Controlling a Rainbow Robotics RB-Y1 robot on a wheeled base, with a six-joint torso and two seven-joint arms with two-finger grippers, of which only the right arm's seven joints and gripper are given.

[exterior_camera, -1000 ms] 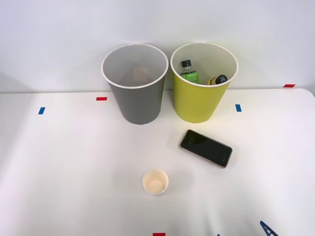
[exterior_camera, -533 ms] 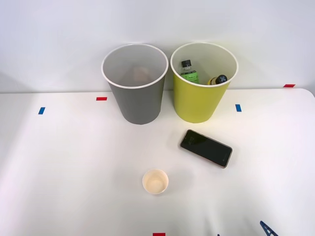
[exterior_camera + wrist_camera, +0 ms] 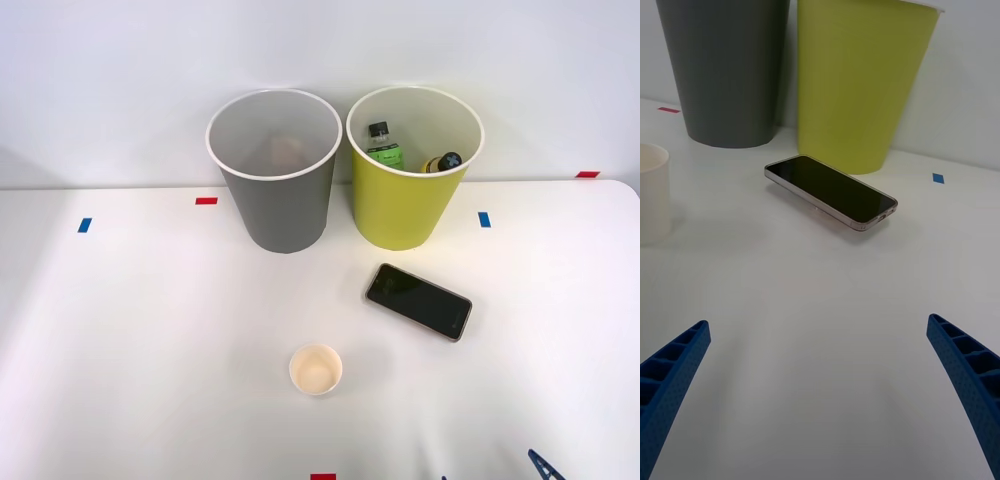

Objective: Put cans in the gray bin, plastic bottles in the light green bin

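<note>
Your bottles [image 3: 400, 152] stand leaning in the green bin [image 3: 405, 205], gray bin [image 3: 280, 205] at its 9 o'clock, phone [image 3: 418, 300] and cup [image 3: 316, 369] before your wide-open claw [image 3: 820, 390].

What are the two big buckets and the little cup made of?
The gray bin and the light green bin look like smooth matte plastic: even colour, thin white rims, no seams. It could be coated card; the look leaves that open. The little cup looks like paper: cream, dull, with a thin rolled rim.
</note>
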